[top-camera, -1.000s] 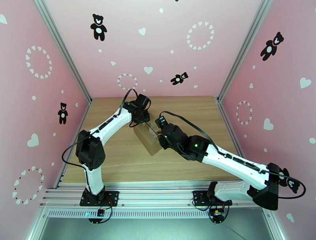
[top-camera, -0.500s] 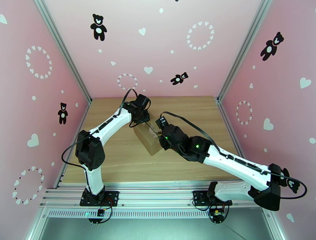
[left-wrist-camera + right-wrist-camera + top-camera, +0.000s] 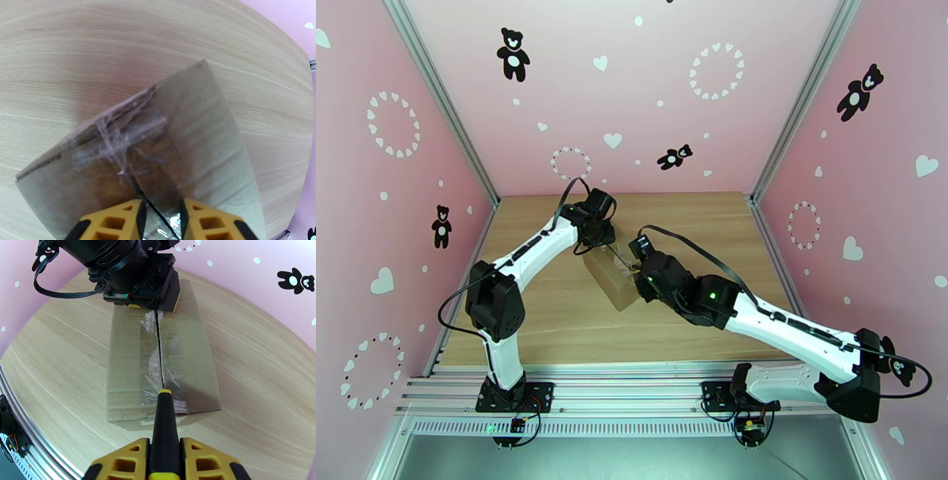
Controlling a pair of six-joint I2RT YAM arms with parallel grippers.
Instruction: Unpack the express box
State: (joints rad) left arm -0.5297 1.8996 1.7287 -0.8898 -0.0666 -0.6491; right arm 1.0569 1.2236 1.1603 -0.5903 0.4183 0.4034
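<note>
The express box [image 3: 610,278] is a brown carton lying slantwise on the wooden table, with shiny tape and a dark slit along its top seam [image 3: 160,346]. My right gripper [image 3: 165,443] is shut on a black and yellow utility knife [image 3: 164,417]. The knife's tip touches the seam at the box's near end. At the far end my left gripper [image 3: 158,307] rests on the top of the box [image 3: 205,130]. Its yellow fingers [image 3: 114,221] straddle the slit a narrow gap apart, with nothing between them. From above, the left gripper [image 3: 599,237] and right gripper [image 3: 638,272] sit at opposite ends of the box.
Pink walls with bear and heart stickers enclose the wooden table [image 3: 545,316] on three sides. An aluminium rail [image 3: 632,387] carrying the arm bases runs along the near edge. Bare wood lies on all sides of the box.
The right arm's elbow and rear links have sunk slightly toward the near right. Both grippers, the knife and the box stay where they were.
</note>
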